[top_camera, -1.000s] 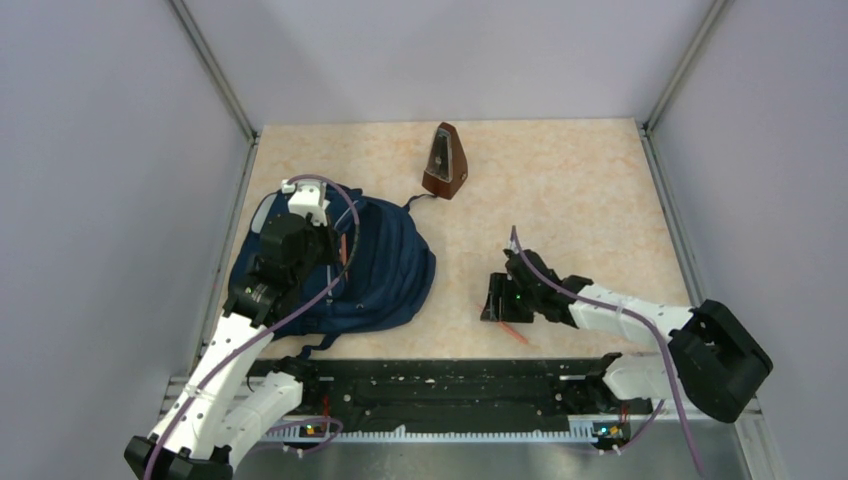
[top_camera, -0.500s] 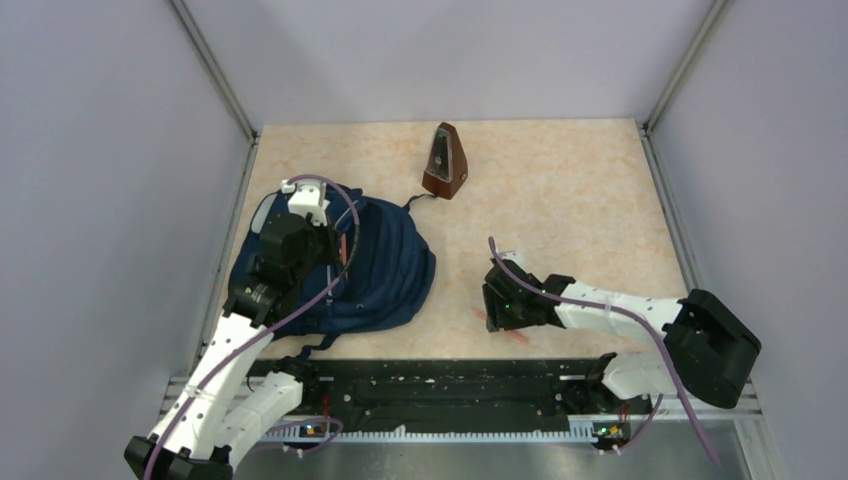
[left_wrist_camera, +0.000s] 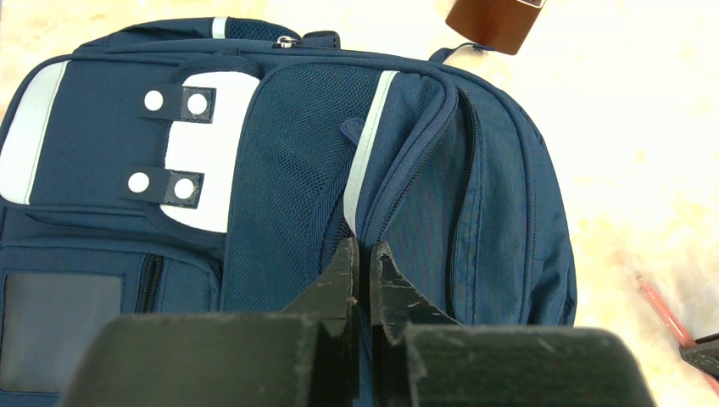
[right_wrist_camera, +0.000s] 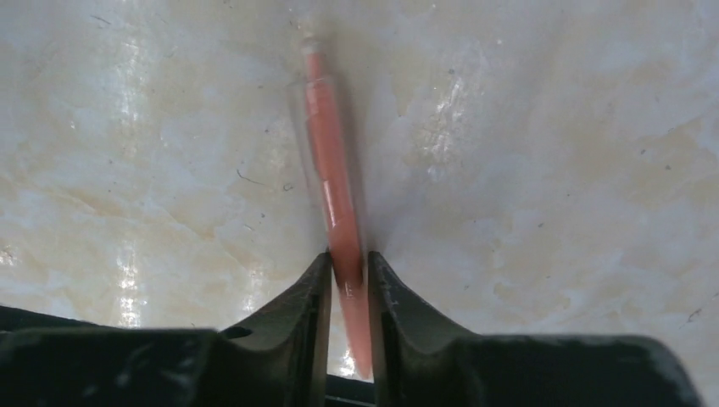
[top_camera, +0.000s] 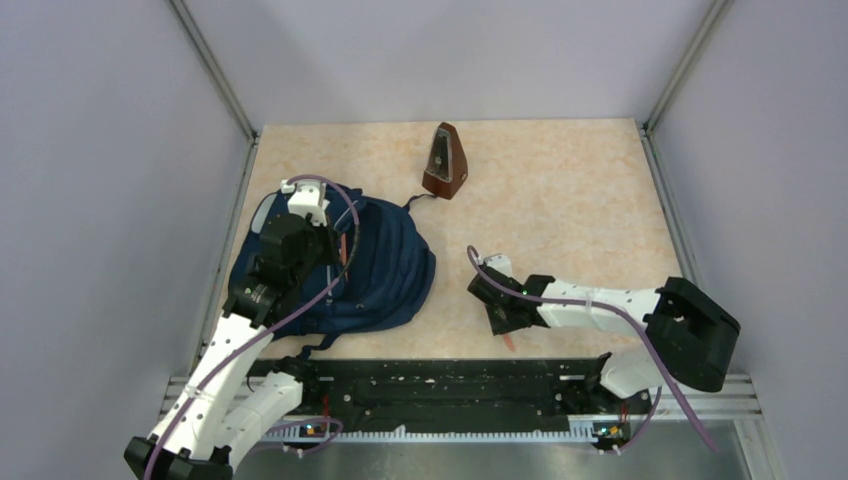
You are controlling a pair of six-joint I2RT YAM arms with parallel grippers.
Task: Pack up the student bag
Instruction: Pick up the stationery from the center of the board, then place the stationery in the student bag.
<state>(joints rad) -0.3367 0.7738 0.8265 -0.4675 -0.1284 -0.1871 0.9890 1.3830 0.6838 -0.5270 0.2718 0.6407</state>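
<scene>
Can't make out any brand or lettering anywhere. Closest thing to a label: a white patch (left_wrist_camera: pixel 208 161) on the front of the student bag (left_wrist_camera: pixel 500 195), crossed by two dark tabs with two white snaps each. Also seeing pale grey stripes along the panel edges. Nothing readable on any of it.

Got the student bag lying flat on the left half of the beige marbled surface (top_camera: pixel 580 200), front panel up, top end toward the right. Found the left gripper (left_wrist_camera: pixel 362 254) right on top of it, fingers pressed almost together and pinching the fabric edge beside the main zip, with one pale stripe leading straight down into the pinch.

Over on the right, well apart from the bag: right gripper (right_wrist_camera: pixel 347 259) low over the surface, clamped on a salmon-red pen (right_wrist_camera: pixel 332 178). Holding it near one end, most of the shaft sticking out ahead of the fingertips. Slightly blurred in the right wrist view.

Also spotted a brown pyramid-shaped metronome (top_camera: pixel 445 161) standing upright toward the far edge, just beyond the bag's top corner, clear of both grippers.
</scene>
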